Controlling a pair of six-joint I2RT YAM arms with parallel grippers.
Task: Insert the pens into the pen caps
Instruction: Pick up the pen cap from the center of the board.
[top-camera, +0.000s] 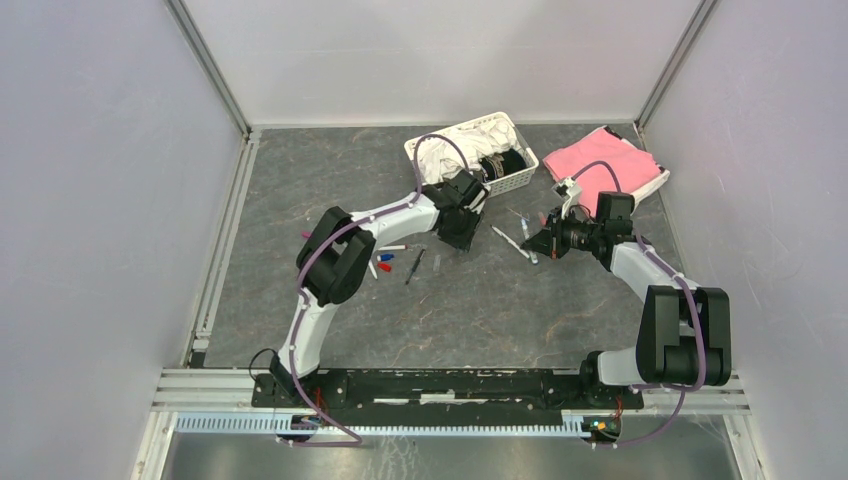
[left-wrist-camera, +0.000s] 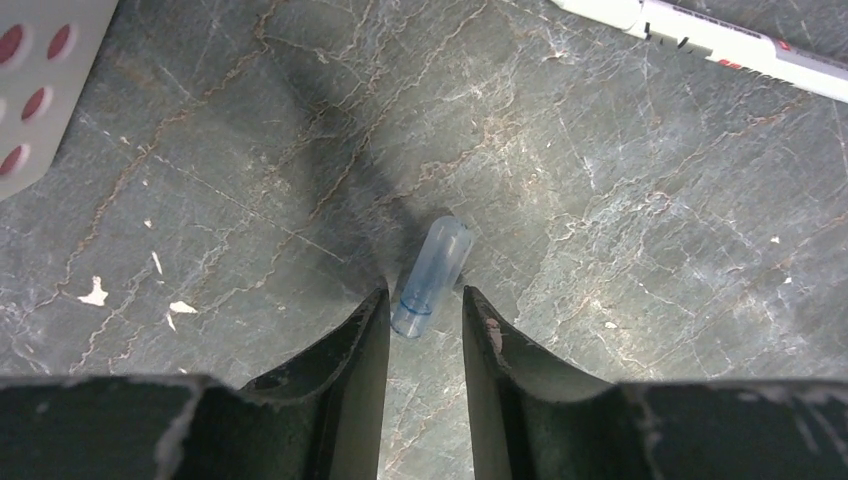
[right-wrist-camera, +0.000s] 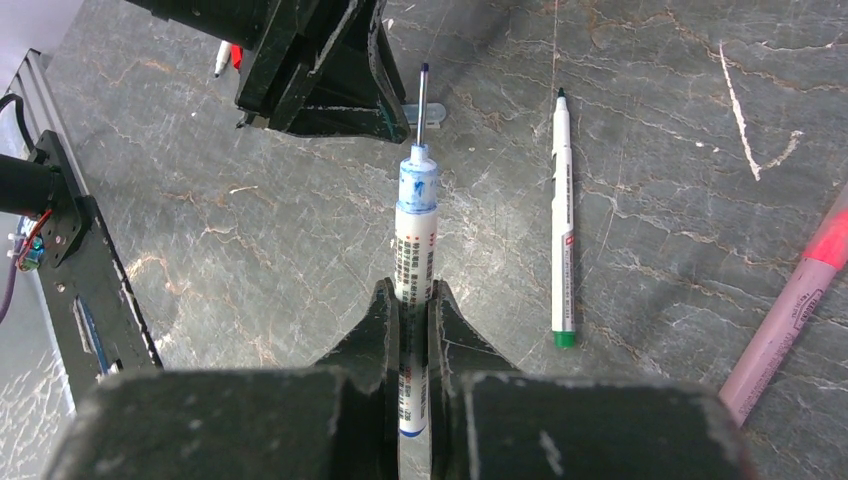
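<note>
My left gripper (left-wrist-camera: 425, 300) is open, low over the table, its fingertips on either side of the near end of a translucent blue pen cap (left-wrist-camera: 432, 275) that lies flat. In the top view the left gripper (top-camera: 455, 235) is just in front of the basket. My right gripper (right-wrist-camera: 412, 290) is shut on a white pen with a blue-stained tip (right-wrist-camera: 416, 215), which points at the left gripper (right-wrist-camera: 320, 60) and the cap (right-wrist-camera: 425, 113). A green-ended pen (right-wrist-camera: 564, 220) and a pinkish pen (right-wrist-camera: 790, 310) lie to its right. The right gripper (top-camera: 540, 243) is at centre right.
A white basket (top-camera: 470, 150) of cloth stands at the back, and its corner shows in the left wrist view (left-wrist-camera: 40, 90). A pink cloth (top-camera: 600, 165) lies at the back right. More pens and red and blue caps (top-camera: 384, 262) lie left of centre, with a dark pen (top-camera: 415, 265). A white pen (left-wrist-camera: 720, 40) lies ahead.
</note>
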